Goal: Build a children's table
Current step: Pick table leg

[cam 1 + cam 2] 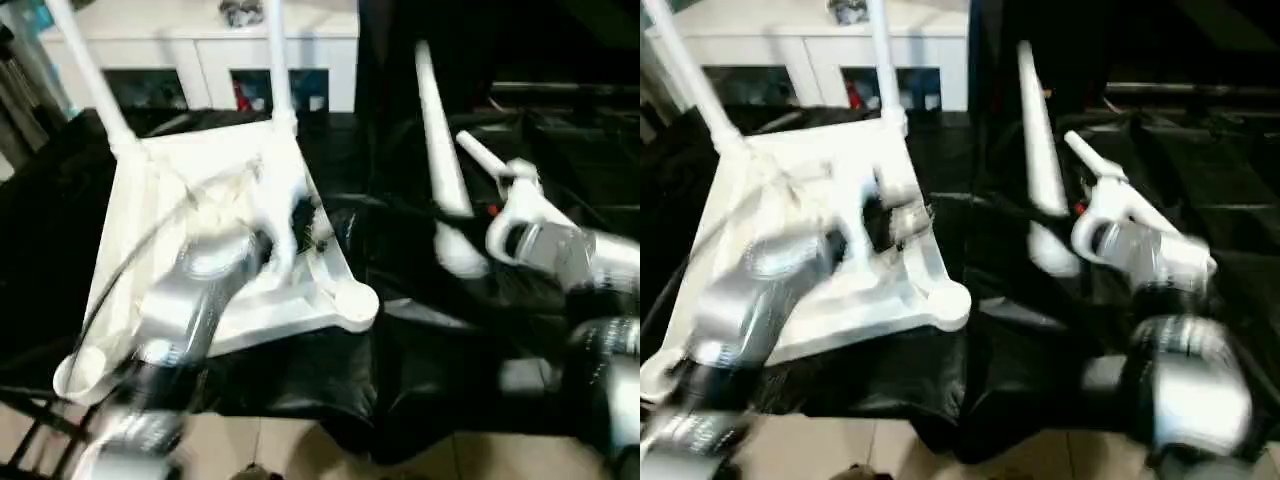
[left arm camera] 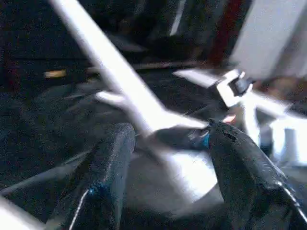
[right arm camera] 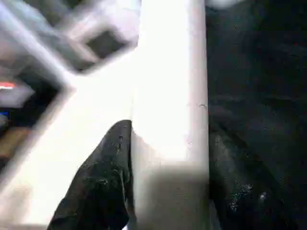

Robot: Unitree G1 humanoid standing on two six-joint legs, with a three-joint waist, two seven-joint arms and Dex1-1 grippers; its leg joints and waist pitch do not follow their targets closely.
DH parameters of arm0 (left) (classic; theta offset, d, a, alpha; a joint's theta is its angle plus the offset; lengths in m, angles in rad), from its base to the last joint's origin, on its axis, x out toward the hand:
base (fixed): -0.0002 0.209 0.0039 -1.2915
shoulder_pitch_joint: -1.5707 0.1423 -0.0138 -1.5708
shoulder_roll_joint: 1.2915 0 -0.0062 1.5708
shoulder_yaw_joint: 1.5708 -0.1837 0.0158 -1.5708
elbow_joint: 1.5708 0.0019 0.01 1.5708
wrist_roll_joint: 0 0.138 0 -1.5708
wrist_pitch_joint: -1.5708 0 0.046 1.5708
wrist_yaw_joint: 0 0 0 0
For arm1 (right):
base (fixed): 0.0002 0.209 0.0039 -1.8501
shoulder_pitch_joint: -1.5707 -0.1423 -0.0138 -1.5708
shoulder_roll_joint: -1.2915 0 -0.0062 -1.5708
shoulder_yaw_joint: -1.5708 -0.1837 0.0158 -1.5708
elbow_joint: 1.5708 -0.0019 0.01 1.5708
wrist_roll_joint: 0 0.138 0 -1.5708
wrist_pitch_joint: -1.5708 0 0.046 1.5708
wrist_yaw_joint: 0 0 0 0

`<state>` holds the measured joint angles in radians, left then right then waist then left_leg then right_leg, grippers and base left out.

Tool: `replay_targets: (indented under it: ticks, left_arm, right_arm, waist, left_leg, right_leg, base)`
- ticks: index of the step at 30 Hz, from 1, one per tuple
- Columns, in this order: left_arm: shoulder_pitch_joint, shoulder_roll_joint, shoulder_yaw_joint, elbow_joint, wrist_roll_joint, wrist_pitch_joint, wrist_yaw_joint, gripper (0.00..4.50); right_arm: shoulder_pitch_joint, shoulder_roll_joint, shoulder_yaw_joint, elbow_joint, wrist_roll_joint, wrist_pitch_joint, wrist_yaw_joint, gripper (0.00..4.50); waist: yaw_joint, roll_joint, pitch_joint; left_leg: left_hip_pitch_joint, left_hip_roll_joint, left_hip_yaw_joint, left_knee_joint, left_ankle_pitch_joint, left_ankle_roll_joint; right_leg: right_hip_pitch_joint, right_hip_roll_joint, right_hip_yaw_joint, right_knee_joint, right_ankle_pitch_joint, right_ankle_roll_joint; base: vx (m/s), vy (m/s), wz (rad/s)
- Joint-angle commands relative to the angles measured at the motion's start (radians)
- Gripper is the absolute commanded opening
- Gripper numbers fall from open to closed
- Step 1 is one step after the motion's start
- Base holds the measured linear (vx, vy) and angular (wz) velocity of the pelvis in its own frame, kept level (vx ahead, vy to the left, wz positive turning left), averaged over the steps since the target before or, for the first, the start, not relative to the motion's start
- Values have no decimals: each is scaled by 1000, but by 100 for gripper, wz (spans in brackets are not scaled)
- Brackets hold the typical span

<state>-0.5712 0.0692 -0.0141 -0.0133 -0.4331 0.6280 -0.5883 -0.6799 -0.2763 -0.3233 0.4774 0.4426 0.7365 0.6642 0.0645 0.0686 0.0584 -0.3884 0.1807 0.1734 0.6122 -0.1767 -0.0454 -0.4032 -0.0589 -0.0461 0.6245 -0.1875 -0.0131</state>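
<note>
The white tabletop (image 1: 190, 170) lies underside up on the black-draped work table. Two white legs (image 1: 92, 75) (image 1: 276, 60) stand in its far corner sockets. The near right socket (image 1: 355, 302) and the near left socket (image 1: 80, 372) hold nothing. My left gripper (image 1: 295, 225) hangs over the tabletop's right rim, open, with nothing between its fingers (image 2: 112, 158). To the right of the tabletop, my right gripper (image 3: 168, 134) is shut on a third leg (image 1: 440, 150). That leg is held tilted above the black cloth, thick end down.
A white cabinet (image 1: 200, 45) with open shelves stands behind the work table. The black cloth (image 1: 400, 370) hangs over the table's near edge, with pale floor tiles (image 1: 280, 450) below. A black cable (image 1: 130, 260) runs from my left arm across the tabletop.
</note>
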Motion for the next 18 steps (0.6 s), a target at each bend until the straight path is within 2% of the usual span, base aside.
replay_targets:
  ticks: [1,2,3,5,6,7,8,9,10,14,15,16,17,18]
  left_arm:
    - [-14,-33,39,41,-72,45,8,281]
    - [-22,-56,51,56,-93,54,14,281]
    - [-35,-84,68,79,-121,63,21,281]
    - [-61,-127,98,124,-147,79,40,281]
    - [-61,-127,98,124,-147,79,40,281]
    - [-80,-152,116,162,-158,89,53,281]
    - [-85,-158,121,173,-164,93,60,281]
    - [-87,-165,127,179,-176,97,64,281]
    - [-89,-173,135,179,-193,104,67,281]
    - [-91,-183,147,155,-246,131,70,281]
    - [-91,-184,148,151,-248,134,70,281]
    - [-91,-184,150,149,-249,137,70,281]
    - [-92,-185,153,147,-252,142,70,253]
    - [-93,-185,155,147,-245,139,79,245]
  right_arm:
    - [41,15,23,-125,66,11,63,188]
    - [67,27,35,-168,85,19,80,188]
    - [93,38,58,-214,101,28,102,188]
    - [133,55,92,-288,127,43,132,188]
    - [133,55,92,-288,127,43,132,188]
    - [164,69,118,-356,151,65,149,188]
    - [172,71,127,-375,157,73,151,188]
    - [179,72,140,-392,159,76,155,188]
    - [182,72,152,-400,157,78,159,188]
    - [194,65,183,-416,148,78,168,188]
    - [199,63,188,-424,150,80,169,188]
    - [202,63,190,-431,152,82,169,188]
    - [207,61,196,-441,155,84,169,188]
    - [210,60,202,-448,153,84,167,188]
  waist:
    - [12,-21,-82]
    - [17,-16,-82]
    - [16,-22,-80]
    - [24,-18,-79]
    - [24,-18,-76]
    - [22,-19,-75]
    - [27,-18,-74]
    - [28,-19,-74]
    - [25,-21,-74]
    - [25,-21,-74]
    - [23,-29,-73]
    - [25,-24,-74]
    - [24,-28,-75]
    - [26,-28,-76]
  left_leg:
    - [8,29,-4,-48,-88,98]
    - [11,32,-8,-50,-105,93]
    - [12,31,-5,-51,-111,92]
    - [16,34,-10,-56,-131,76]
    - [16,34,-10,-58,-140,72]
    - [15,33,-11,-60,-147,61]
    - [19,33,-10,-61,-155,50]
    - [21,34,-11,-61,-159,46]
    - [14,32,-12,-62,-154,40]
    - [13,31,-14,-63,-149,38]
    - [10,30,-13,-63,-144,40]
    - [11,32,-14,-64,-134,42]
    - [10,32,-13,-63,-125,45]
    - [10,32,-13,-63,-116,48]
  right_leg:
    - [60,-62,31,-73,-76,-262]
    - [58,-64,30,-76,-125,-256]
    - [56,-62,30,-82,-150,-246]
    - [54,-66,32,-88,-213,-219]
    - [53,-65,32,-92,-231,-210]
    - [53,-66,32,-96,-258,-196]
    - [50,-67,34,-100,-280,-184]
    - [48,-68,35,-99,-286,-182]
    - [54,-68,34,-97,-289,-176]
    - [52,-69,34,-100,-304,-156]
    - [53,-68,34,-100,-300,-153]
    - [53,-69,35,-99,-289,-153]
    - [54,-69,35,-98,-273,-153]
    - [55,-70,35,-96,-263,-155]
  base:
    - [0,0,0]
    - [0,0,0]
    - [0,0,0]
    - [0,0,0]
    - [0,0,0]
    - [0,0,0]
    - [0,0,0]
    - [0,0,0]
    - [0,0,0]
    - [0,0,0]
    - [0,0,0]
    - [0,0,0]
    - [0,0,0]
    - [0,0,0]
